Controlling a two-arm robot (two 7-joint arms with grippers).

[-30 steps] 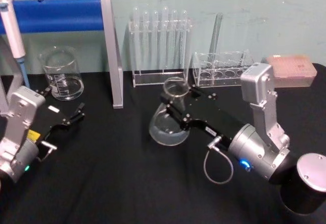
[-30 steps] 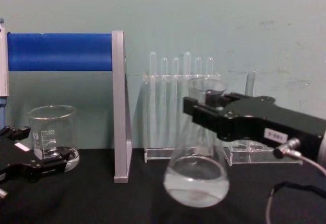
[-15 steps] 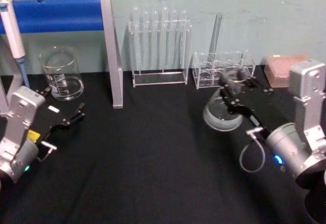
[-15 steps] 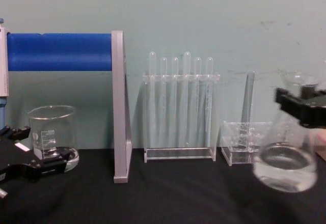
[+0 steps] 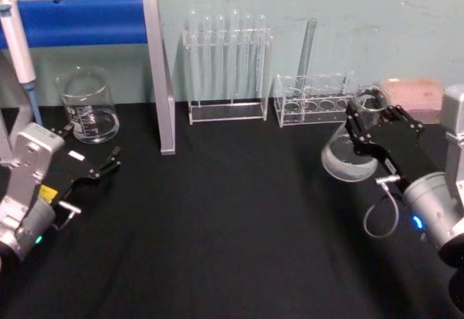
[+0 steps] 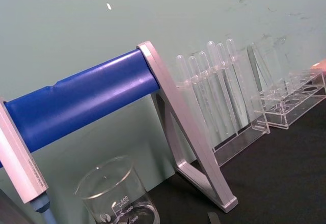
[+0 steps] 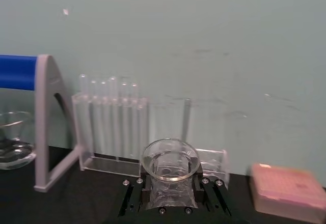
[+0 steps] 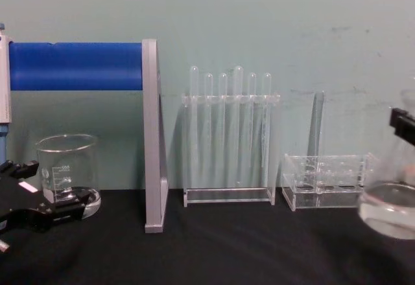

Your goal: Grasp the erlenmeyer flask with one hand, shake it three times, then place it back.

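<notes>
Silver-grey right arm [image 5: 433,204] shows a blue light [image 5: 417,222] and looped grey cable [image 5: 366,223] behind its black right gripper [image 5: 373,119]; the left arm [image 5: 27,170] wears a yellow sticker [image 5: 46,192].

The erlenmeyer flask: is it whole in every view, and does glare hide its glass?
Head view: the erlenmeyer flask is whole, held by the right gripper, with pale highlights on its base against the black cloth. Chest view: the picture's right edge cuts it off. Right wrist view: the pale wall shows through its glass. The left gripper sits open at the left.
</notes>
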